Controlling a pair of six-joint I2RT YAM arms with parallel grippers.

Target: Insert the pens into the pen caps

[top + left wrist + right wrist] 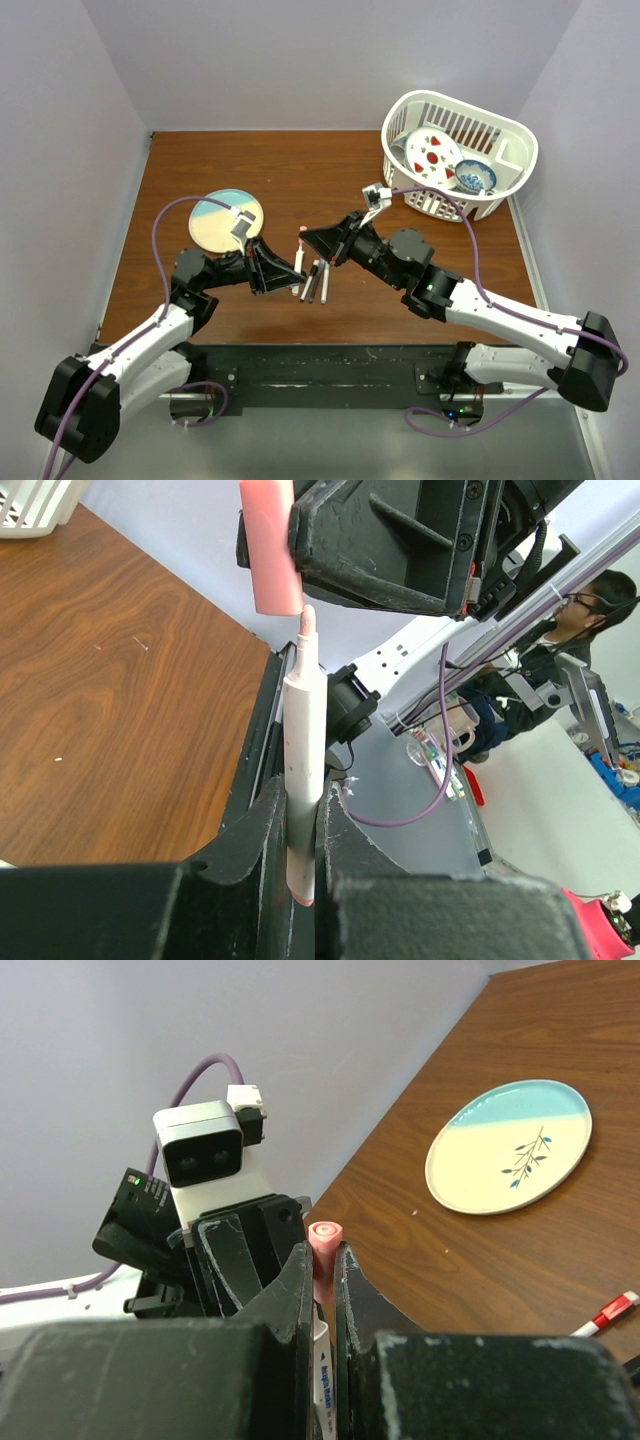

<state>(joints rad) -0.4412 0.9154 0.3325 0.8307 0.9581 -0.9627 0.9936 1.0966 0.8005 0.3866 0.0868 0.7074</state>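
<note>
Right, here's the tight part. The left gripper (303,810) is clamped on the lower barrel of a white pen (302,720), pink tip up. That tip sits right at the mouth of the pink cap (271,550). The right gripper (322,1260) has its jaws pinched shut on that cap.

From the left wrist view the tip looks lined up with the cap's edge rather than its centre, and that's the worry. Push now and the nib could catch the rim instead of sliding in. The pen is held low with a long free length above the jaws, so any sideways load could lever it round in the grip. The cap is small and smooth, held on a narrow pinch, so a crooked push could twist it or pop it loose. Whether the tip has actually entered the cap, I can't tell.

Directly below the meeting point lie the other pens (318,283), side by side on the brown wood-grain table (200,160). A dropped cap would land among them or roll off.

Just beyond the left arm sits a cream and blue plate (226,222). At the far right corner stands a white basket (440,205) with patterned dishes (432,152) inside. Pale walls close in three sides, and the left wrist view catches a person with glasses (590,595) seated off past the table's near edge.
</note>
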